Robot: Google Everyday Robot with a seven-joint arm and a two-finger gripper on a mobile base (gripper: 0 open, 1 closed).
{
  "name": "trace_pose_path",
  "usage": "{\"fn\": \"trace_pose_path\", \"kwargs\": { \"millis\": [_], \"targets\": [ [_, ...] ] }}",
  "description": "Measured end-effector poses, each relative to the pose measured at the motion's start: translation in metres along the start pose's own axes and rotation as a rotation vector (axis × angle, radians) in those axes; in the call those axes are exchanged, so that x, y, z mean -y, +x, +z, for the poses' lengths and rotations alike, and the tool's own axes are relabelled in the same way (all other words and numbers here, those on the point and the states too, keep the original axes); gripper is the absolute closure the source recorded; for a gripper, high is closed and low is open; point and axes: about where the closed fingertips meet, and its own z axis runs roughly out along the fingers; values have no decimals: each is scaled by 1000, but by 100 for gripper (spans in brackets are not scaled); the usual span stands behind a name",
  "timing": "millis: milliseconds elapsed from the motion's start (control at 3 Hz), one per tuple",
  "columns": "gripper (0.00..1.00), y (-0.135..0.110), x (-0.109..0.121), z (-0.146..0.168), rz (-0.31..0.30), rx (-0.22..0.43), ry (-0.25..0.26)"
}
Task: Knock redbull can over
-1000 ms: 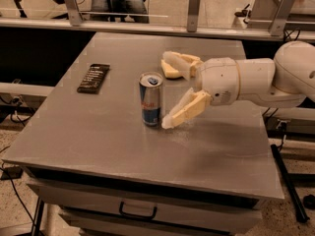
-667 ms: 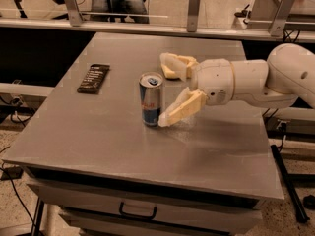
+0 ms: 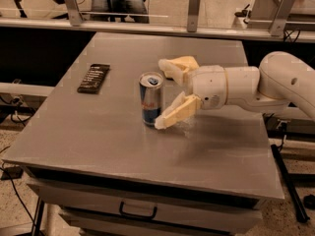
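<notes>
The redbull can (image 3: 150, 100) stands upright near the middle of the grey table (image 3: 98, 141), blue and silver with a silver top. My gripper (image 3: 159, 94) reaches in from the right on a white arm (image 3: 246, 85) and is open. Its cream fingers are spread on either side of the can's right flank. The near fingertip (image 3: 165, 122) is at the can's lower right side, touching it or nearly so. The far finger (image 3: 174, 67) is behind the can's top.
A flat black remote-like bar (image 3: 93, 77) lies on the table to the left of the can. A metal rail with upright posts (image 3: 194, 9) runs along the table's far edge. A drawer with a handle (image 3: 138, 213) is under the front edge.
The gripper has moved a little to the left, toward the can. The can stands upright in the same place.
</notes>
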Motion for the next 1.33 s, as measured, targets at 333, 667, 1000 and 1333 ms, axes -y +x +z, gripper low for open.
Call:
{"fn": "trace_pose_path", "kwargs": {
  "millis": [333, 667, 1000, 1333],
  "targets": [
    [0, 23, 1, 1, -20, 11, 21],
    [0, 45, -2, 8, -6, 21, 10],
    [0, 46, -3, 8, -6, 21, 9],
    [21, 44, -4, 11, -7, 22, 3]
  ]
}}
